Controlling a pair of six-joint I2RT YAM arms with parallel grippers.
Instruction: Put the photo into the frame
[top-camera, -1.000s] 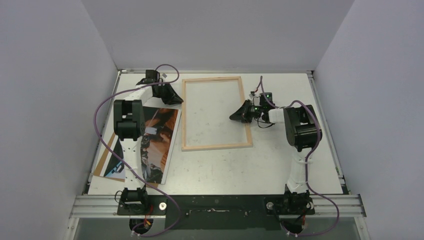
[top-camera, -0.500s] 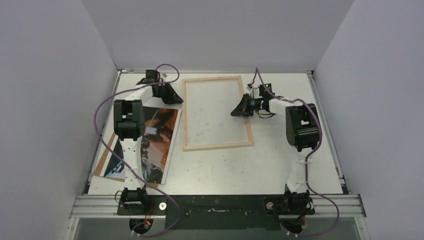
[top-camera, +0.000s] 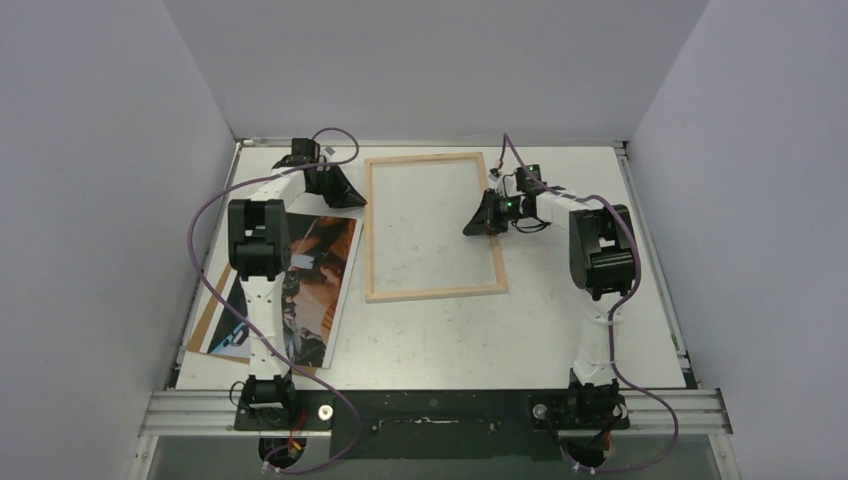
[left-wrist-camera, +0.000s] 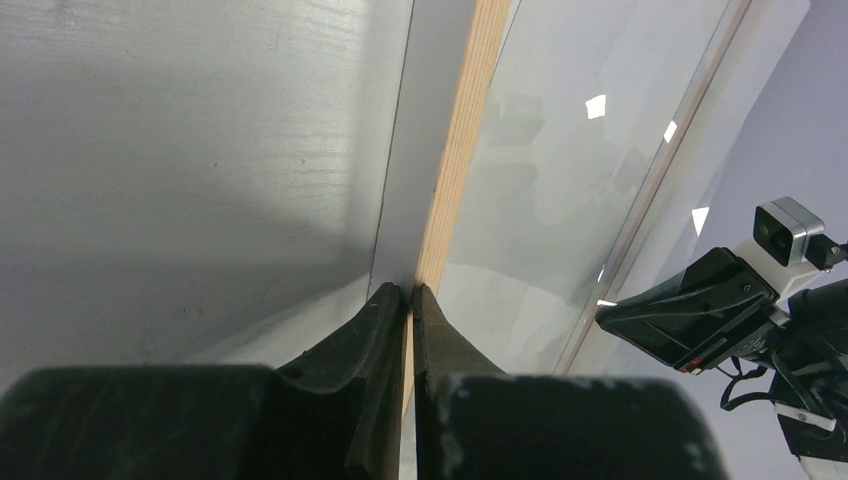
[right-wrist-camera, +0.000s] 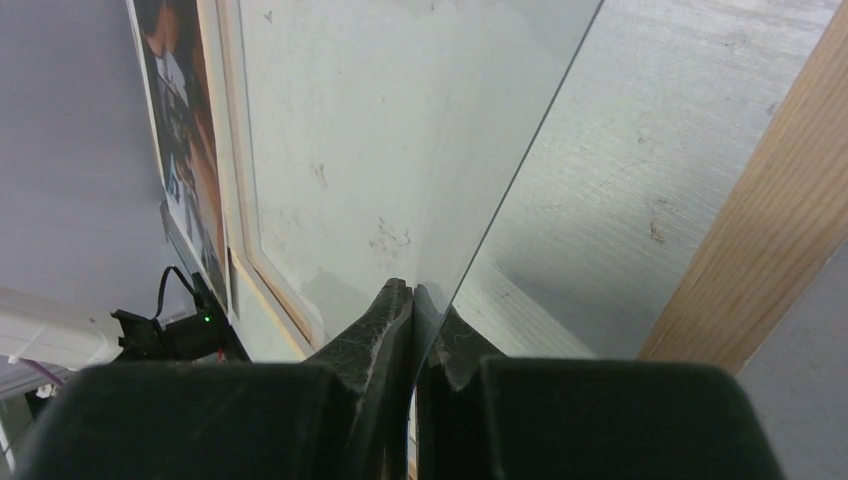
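Photo (top-camera: 318, 300) lies flat at the lower left of the top view, picture side up, on a brown board (top-camera: 204, 322) that shows past its left edge. The left arm's links cross over it. It is close beside the frame (top-camera: 432, 293), which sits at upper centre on the table (top-camera: 450, 345) with its bare wood back up, long sides running up and down the view.

Left claw (left-wrist-camera: 410, 292) is at the frame's left rail, near the upper left corner. In its wrist view the fingers are clenched, and the wood edge runs straight in between the tips, so it looks to be gripping that rail.

Right claw (right-wrist-camera: 412, 290) is at the right side of the frame, about midway along the right rail and just inside it. Its fingers are clenched on the edge of the clear pane (right-wrist-camera: 350, 150). That edge stands clear of the wooden rail, seen at the right of the wrist view. Table scuffs show through the pane, and the photo shows far off at the upper left.
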